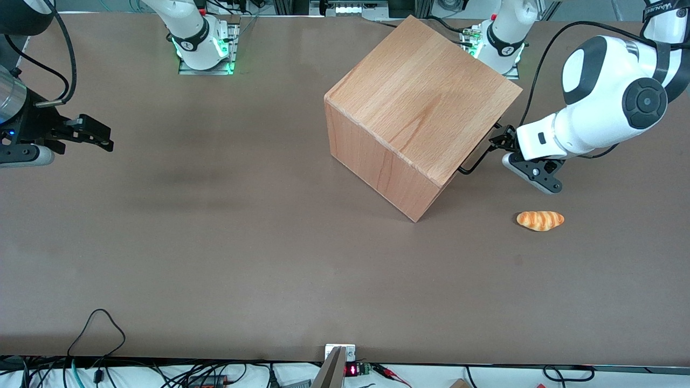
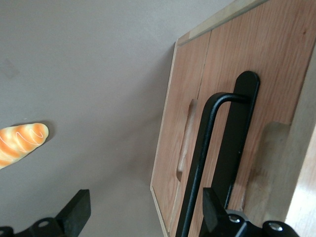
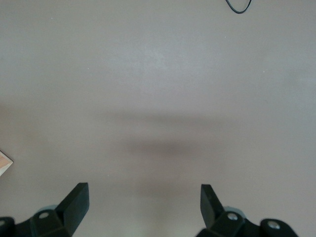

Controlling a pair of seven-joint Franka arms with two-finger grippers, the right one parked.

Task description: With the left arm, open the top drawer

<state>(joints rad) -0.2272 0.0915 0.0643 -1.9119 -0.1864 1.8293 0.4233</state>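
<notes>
Reaching for the handle of the top drawer, the left arm sits beside the wooden cube.
Its gripper is spread wide, one finger against the black wire handle, apparently lining up to grasp; the drawer looks closed. A bread roll lies nearby.
</notes>
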